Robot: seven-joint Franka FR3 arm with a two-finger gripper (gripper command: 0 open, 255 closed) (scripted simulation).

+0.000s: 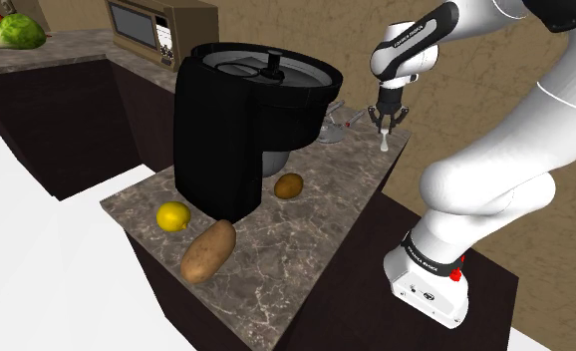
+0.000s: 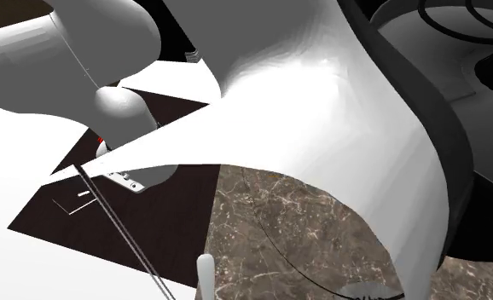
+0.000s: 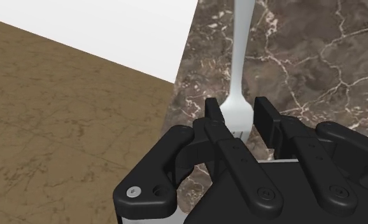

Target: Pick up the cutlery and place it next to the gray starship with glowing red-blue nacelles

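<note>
1. Two black fingers (image 3: 213, 113) of the gripper (image 3: 239, 109) are clamped on the wide head end of a pale fork (image 3: 240, 57). The tines sit back between the fingers and the slim handle points away, down toward the marble counter (image 1: 326, 229).
2. In the shoulder view the fork hangs from the gripper over the counter's far corner, close to the edge and clear of the surface as far as I can judge.
3. I judge the fork to be light, stiff and smooth, so it is slippery. Held at one end, the long handle may swing or pivot between the pads. The flat shoulder below the tines is the widest part and the best place to hold it, and the move should be slow.
4. The gray starship (image 1: 341, 121) sits just beside the gripper, to the shoulder view's left, and partly hidden.
5. A tall black appliance with a round lid (image 1: 246, 110) crowds the starship from the left and blocks any approach from that side. The free marble is the narrow strip between the starship and the counter edge — a careless release could send the fork over it.
6. A small brown fruit (image 1: 289, 185), a lemon (image 1: 173, 215) and a potato (image 1: 208, 249) lie well apart from the fork on the near end of the counter. A microwave (image 1: 156, 28) stands on the counter behind.
</note>
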